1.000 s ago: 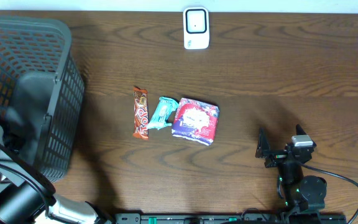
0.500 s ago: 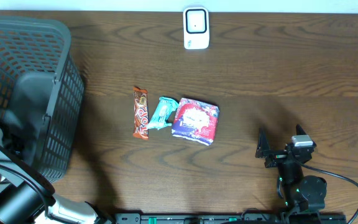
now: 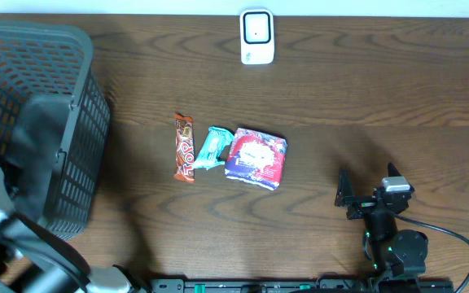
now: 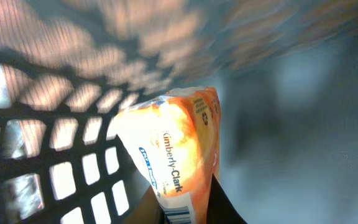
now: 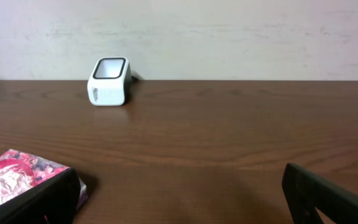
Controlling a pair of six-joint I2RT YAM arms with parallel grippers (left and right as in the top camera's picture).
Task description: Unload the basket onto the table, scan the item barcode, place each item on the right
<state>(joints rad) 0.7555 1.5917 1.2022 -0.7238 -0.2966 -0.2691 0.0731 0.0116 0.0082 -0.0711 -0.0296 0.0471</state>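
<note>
From where I stand, the left gripper is down inside the basket at the left edge of the tabletop. Its jaws are closed tight on the lower end of an orange pack, a soft tissue pack to judge by its print. That is the item to scan, and it is well apart from the scanner, which sits at the middle of the far edge. The right gripper rests by the near edge toward the right corner, jaws spread as wide as they go and holding nothing.

The worry is the grip. It looks like a pinch on 1 end of a squashy wrapper, so the pack may droop, twist or slide out on the lift. The basket mesh is close behind it in the wrist view, and a corner catching on the wall or rim could pull it free.

The barcode shows right at the fingers, so they may partly cover it. The scanner would then read nothing unless the pack is turned or regripped.

The way to the scanner also passes near 3 items in the middle of the tabletop: the chocolate bar, the teal wrapper and the purple packet. A low swing with a dangling pack could knock them. From above I cannot tell how deep the gripper sits in the basket.
</note>
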